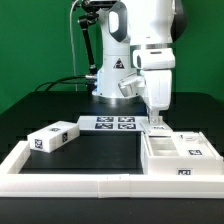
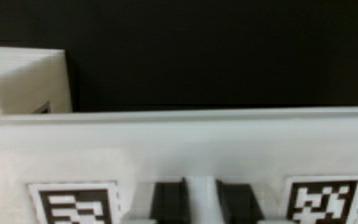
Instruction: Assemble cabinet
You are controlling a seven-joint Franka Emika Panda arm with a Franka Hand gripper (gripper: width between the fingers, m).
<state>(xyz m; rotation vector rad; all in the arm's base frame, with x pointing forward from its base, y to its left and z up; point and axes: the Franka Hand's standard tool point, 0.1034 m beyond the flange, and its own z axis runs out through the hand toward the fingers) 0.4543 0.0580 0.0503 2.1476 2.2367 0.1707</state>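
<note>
The white cabinet body lies at the exterior view's right, with marker tags on its top and front. My gripper reaches straight down onto a separate white door panel at its far left end. In the wrist view my two dark fingertips stand close together with the thin white handle of the door panel between them. The door panel's broad white face carries a tag on each side of the fingers. A smaller white tagged block lies apart at the exterior view's left. A white block corner shows in the wrist view.
The marker board lies flat behind the black mat, at the arm's base. The long low white border frame runs along the front and left of the table. Cables trail behind the robot base.
</note>
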